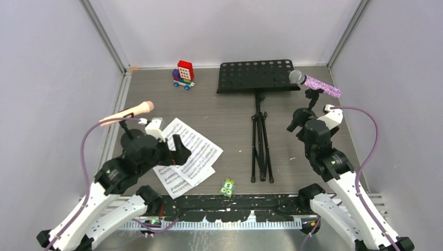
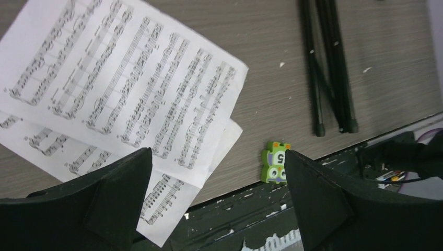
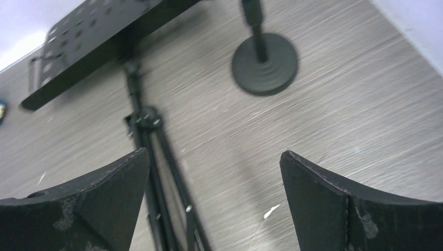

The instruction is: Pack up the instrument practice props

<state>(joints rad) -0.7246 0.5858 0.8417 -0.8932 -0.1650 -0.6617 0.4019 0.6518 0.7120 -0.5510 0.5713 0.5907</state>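
Top external view, nearest first: I see the green piece (image 1: pixel 227 187) just left of the feet of the music stand (image 1: pixel 256 78). The sheet-music pages (image 1: pixel 194 149) lie further left, under my left gripper (image 1: pixel 179 150), its jaws spread and empty. Right of the stand my right gripper (image 1: pixel 296 122) hangs spread too. The pink microphone (image 1: pixel 133 111) sits far left, the purple-glitter microphone (image 1: pixel 319 84) at the stand's far right corner, and the toy brick vehicle (image 1: pixel 184 75) just left of its far end.

Soft, even light, faint shadows; left wrist view sharp; right wrist view motion-blurred.

Left gripper (image 2: pixel 218 154) stood wide apart, empty. Right gripper (image 3: pixel 214 153) gaped likewise. Both arms reached forward, elbows bent.
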